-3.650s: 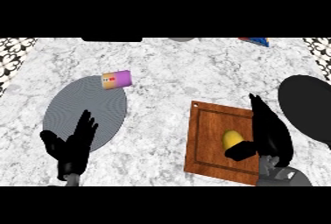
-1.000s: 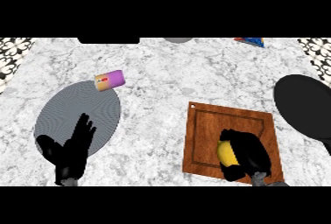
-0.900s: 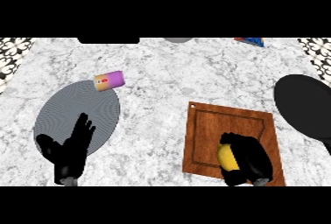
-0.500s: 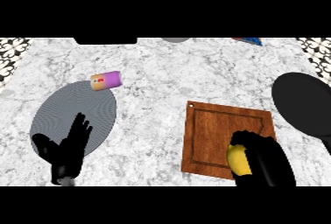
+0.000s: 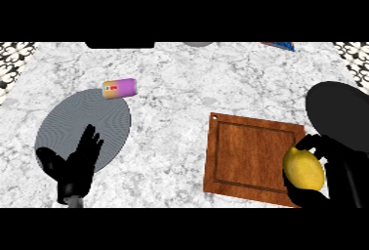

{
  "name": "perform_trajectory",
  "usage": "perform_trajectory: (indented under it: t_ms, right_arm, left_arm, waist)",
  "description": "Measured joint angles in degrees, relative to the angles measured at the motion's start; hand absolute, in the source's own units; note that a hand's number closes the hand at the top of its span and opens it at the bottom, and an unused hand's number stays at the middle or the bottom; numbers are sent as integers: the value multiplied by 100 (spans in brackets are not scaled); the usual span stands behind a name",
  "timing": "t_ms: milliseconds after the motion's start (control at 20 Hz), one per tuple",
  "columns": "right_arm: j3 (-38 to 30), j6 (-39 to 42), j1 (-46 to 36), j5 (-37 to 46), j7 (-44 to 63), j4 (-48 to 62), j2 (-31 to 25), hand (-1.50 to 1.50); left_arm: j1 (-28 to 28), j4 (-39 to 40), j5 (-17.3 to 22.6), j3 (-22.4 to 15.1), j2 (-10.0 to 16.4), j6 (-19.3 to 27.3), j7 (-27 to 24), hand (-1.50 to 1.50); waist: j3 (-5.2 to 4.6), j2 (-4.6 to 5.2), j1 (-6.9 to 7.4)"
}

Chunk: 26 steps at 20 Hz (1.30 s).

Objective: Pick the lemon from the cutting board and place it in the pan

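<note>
Presently the lemon is held in the right hand, whose fingers are curled round it, at the right edge of the cutting board, just beside the black pan. The left hand is seen open, fingers up, over a grey plate at the near left of the counter.

- Lemon: yellow, held in the black right hand.
- Board: reddish-brown wood with a darker groove inside its rim, just left of the right hand.
- Pan: plain black, just beyond the right hand.
- Plate: grey with fine rings, partly overlapped by the black left hand.
- Pack: purple fading to orange-yellow, with a small red mark, beyond the left hand.
- Counter: white marble, veined grey.
</note>
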Motion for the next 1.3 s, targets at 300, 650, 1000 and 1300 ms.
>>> perform_trajectory:
  t_ms: [300,650,1000,1300]
  right_arm:
    - [-1030,178,-627,-893,-155,484,-16,150]
    - [-2089,-331,-1646,-1345,-966,2291,-376,150]
    - [-2789,-1320,-2811,-1408,-2168,5066,-822,150]
    - [-3370,-1801,-3870,-1788,-3302,7429,-1265,150]
  left_arm:
    - [82,-67,-92,-86,-107,6,-48,0]
    - [18,-107,-205,-160,-197,87,46,0]
    - [-53,-54,-155,-97,-157,-30,51,0]
    - [-229,76,-172,-66,-150,-72,32,0]
  waist:
    - [5,6,41]
    - [5,22,79]
    - [9,46,154]
    - [19,88,243]
